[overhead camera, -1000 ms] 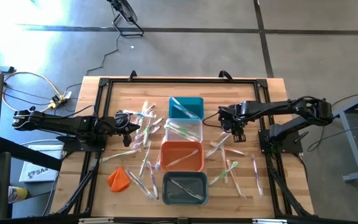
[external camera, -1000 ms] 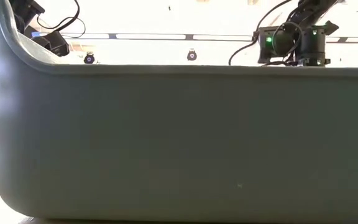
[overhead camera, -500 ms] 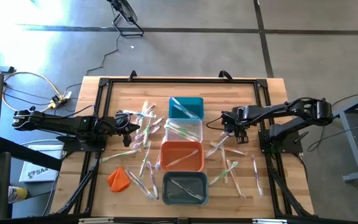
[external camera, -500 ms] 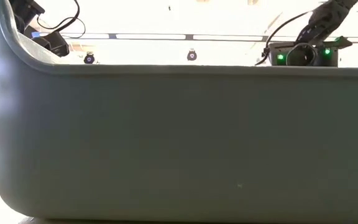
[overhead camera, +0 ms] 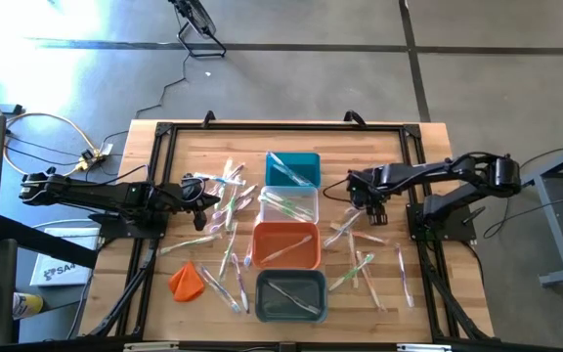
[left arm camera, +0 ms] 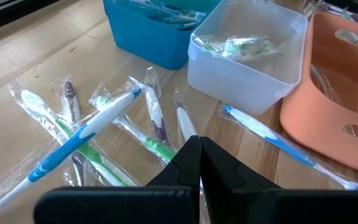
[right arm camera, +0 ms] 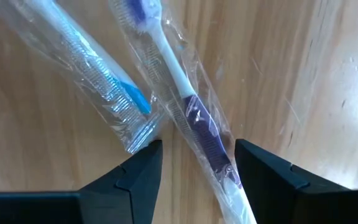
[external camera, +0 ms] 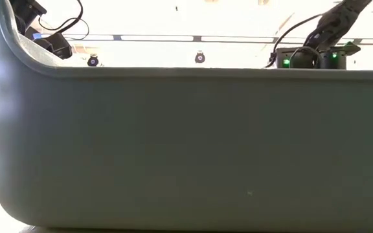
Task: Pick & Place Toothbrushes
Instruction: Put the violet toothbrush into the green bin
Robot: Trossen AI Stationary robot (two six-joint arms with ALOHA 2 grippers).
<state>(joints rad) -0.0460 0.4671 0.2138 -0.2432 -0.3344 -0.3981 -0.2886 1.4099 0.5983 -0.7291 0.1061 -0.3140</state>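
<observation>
The right gripper [overhead camera: 372, 208] hangs low over the wooden table [overhead camera: 379, 147], just right of the clear bin [overhead camera: 291, 204], its jaws about half open and empty; its wrist camera looks down between the two fingers [right arm camera: 138, 171] at a wrapped purple-handled toothbrush [right arm camera: 194, 112] crossing beside a wrapped blue-and-white toothbrush [right arm camera: 98, 74], both lying flat on the boards. The left gripper [overhead camera: 201, 192] rests left of the bins with its fingers [left arm camera: 197, 165] pressed together on nothing, above a scatter of wrapped toothbrushes [left arm camera: 98, 124]. More toothbrushes [overhead camera: 365, 264] lie loose on the table to the right of the bins, and others sit inside the teal bin [overhead camera: 292, 167], the clear bin, the orange bin [overhead camera: 285, 244] and the grey bin [overhead camera: 290, 295], which stand in a column down the middle. An orange cloth-like lump [overhead camera: 186, 281] lies near the table's front left. The low view is filled by a grey bin wall [external camera: 186, 149].
</observation>
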